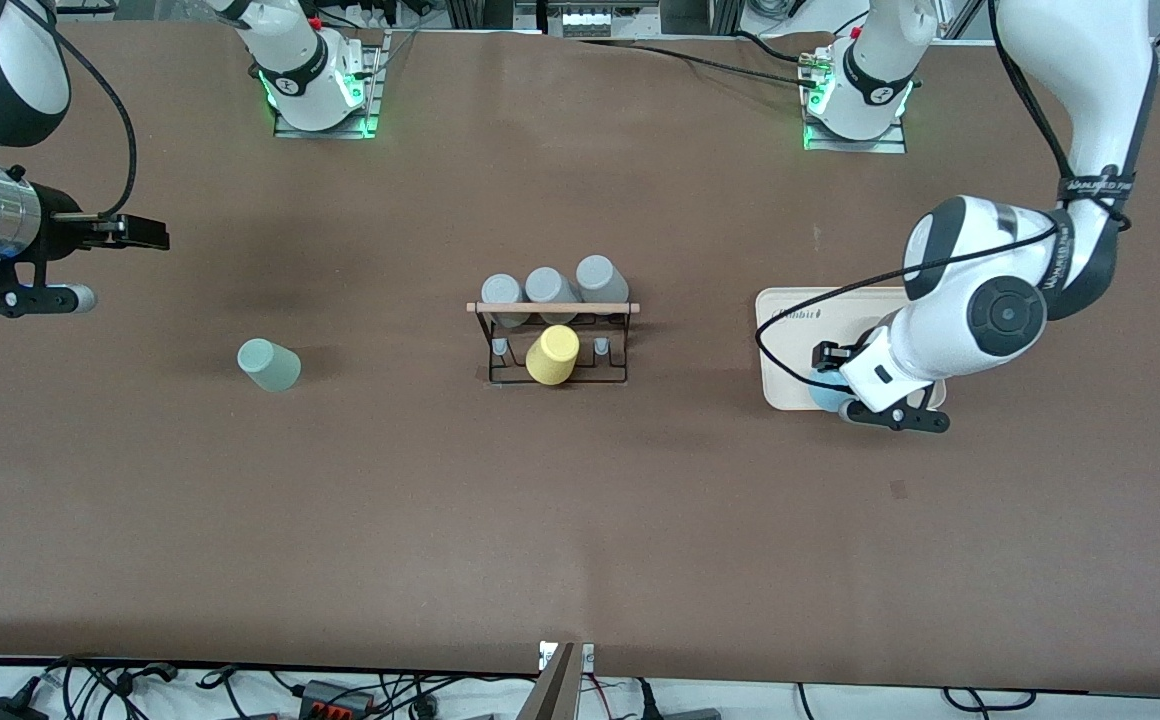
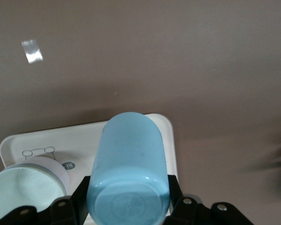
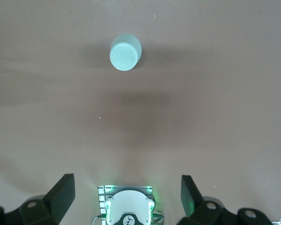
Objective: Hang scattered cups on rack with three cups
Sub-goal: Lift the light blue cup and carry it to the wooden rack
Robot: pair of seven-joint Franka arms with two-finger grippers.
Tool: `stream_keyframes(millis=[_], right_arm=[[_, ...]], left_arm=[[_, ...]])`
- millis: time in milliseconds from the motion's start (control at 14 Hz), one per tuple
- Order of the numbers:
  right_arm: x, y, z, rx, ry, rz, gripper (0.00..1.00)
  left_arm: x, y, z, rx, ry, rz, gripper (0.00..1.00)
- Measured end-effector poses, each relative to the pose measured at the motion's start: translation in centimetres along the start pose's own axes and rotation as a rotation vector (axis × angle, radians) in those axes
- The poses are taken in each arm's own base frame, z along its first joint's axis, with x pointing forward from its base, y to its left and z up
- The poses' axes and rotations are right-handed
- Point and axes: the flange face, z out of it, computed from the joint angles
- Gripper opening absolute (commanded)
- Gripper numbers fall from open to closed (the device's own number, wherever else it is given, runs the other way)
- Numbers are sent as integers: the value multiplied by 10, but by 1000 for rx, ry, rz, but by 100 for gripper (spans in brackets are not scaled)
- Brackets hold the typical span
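My left gripper [image 1: 840,398] [image 2: 129,192] is shut on the light blue cup [image 1: 824,393] [image 2: 129,164]. A finger presses on each side near its base, over the near edge of the beige tray [image 1: 790,335]. The sage green cup [image 1: 268,364] [image 3: 125,52] stands upside down on the table toward the right arm's end. The black wire rack [image 1: 552,308] with its wooden rod stands mid-table. My right gripper [image 1: 152,238] [image 3: 127,180] is open and empty, up in the air over the right arm's end of the table, apart from the green cup.
A yellow cup [image 1: 552,354] sits on the rack's middle front peg. Three grey cups [image 1: 548,288] sit along its row farther from the front camera. A pale whitish cup [image 2: 30,183] sits on the tray [image 2: 47,140] beside the blue cup.
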Motion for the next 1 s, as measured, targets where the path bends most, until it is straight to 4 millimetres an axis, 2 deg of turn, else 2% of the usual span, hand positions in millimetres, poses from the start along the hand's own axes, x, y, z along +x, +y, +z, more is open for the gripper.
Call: stream_keyframes(millis=[214, 500, 714, 1000], right_arm=[[0, 0, 0, 0, -1, 1, 100], [0, 0, 1, 1, -1, 1, 100], [0, -1, 1, 3, -2, -1, 100], [0, -2, 0, 2, -1, -3, 100]], left_arm=[[7, 58, -35, -21, 68, 70, 33], [1, 128, -56, -80, 103, 103, 32], [-9, 174, -53, -89, 98, 109, 32], [-35, 254, -28, -86, 58, 36, 32]])
